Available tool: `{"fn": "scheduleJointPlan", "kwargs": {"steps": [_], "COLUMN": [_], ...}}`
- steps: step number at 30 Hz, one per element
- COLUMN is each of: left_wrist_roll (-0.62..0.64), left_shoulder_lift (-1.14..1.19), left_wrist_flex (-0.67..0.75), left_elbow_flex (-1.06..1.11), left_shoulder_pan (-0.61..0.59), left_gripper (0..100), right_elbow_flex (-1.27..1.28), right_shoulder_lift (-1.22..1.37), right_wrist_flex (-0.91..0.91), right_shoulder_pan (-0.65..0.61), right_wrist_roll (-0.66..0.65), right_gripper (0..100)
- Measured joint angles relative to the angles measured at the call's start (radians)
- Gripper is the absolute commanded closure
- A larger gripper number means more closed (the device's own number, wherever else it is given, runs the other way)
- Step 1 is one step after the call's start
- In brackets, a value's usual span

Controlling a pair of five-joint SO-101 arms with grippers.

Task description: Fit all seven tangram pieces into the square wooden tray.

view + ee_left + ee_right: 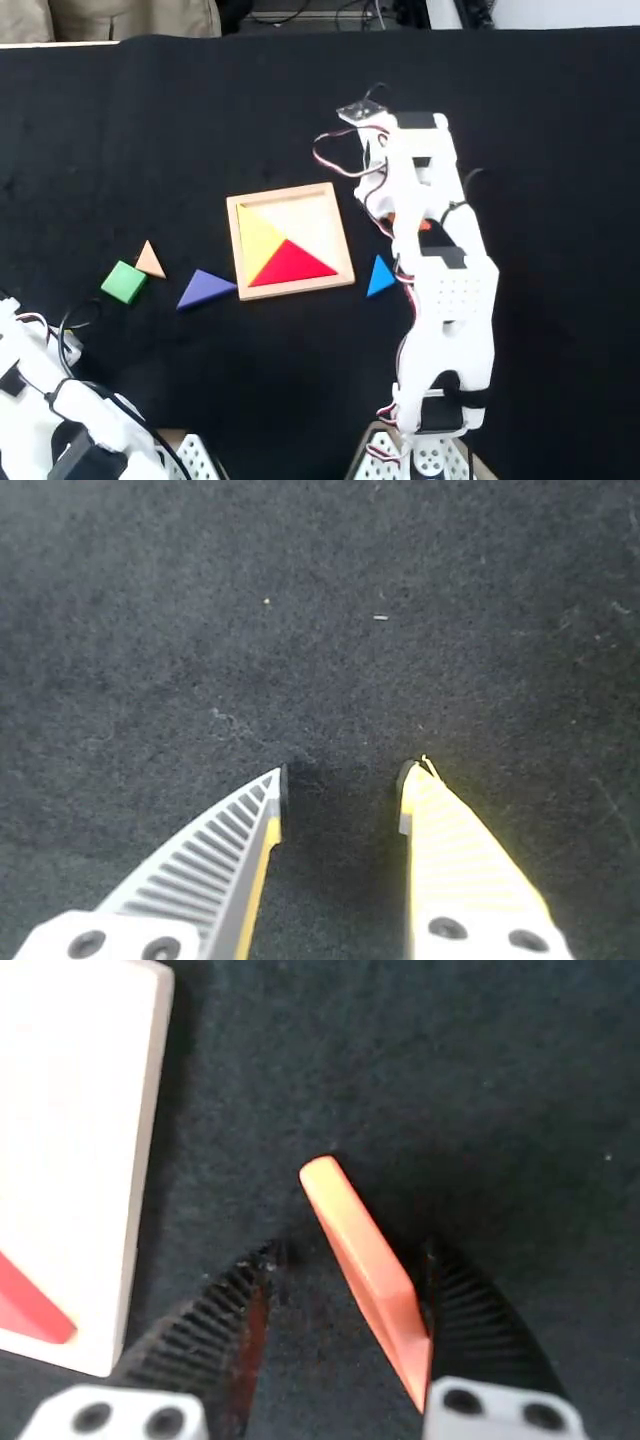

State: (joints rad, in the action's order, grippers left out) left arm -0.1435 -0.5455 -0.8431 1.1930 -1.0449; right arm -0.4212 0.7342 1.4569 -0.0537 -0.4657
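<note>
The square wooden tray lies mid-table and holds a yellow triangle and a red triangle. A blue triangle rests just right of it. To its left lie a purple triangle, a small tan triangle and a green square. My right gripper is open around a tilted orange piece, which leans on one finger, close beside the tray's edge. My left gripper is open over bare black cloth.
The right arm stretches over the cloth right of the tray, with loose wires at its far end. The left arm sits at the near left corner. The black cloth covers the whole table.
</note>
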Motion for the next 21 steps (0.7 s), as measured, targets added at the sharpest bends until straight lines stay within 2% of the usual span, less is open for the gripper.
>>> {"fn": "scheduleJointPlan", "kwargs": {"steps": [21], "left_wrist_roll": [0.000], "left_shoulder_lift": [0.000], "left_wrist_flex": [0.000], "left_elbow_flex": [0.000], "left_shoulder_pan": [0.000], "left_gripper": [80], "right_elbow_flex": [-0.129], "right_shoulder_lift": [0.002], "right_wrist_flex": [0.055], "right_shoulder_pan": [0.034], "right_wrist_roll": [-0.002], "right_gripper": [78.9]}}
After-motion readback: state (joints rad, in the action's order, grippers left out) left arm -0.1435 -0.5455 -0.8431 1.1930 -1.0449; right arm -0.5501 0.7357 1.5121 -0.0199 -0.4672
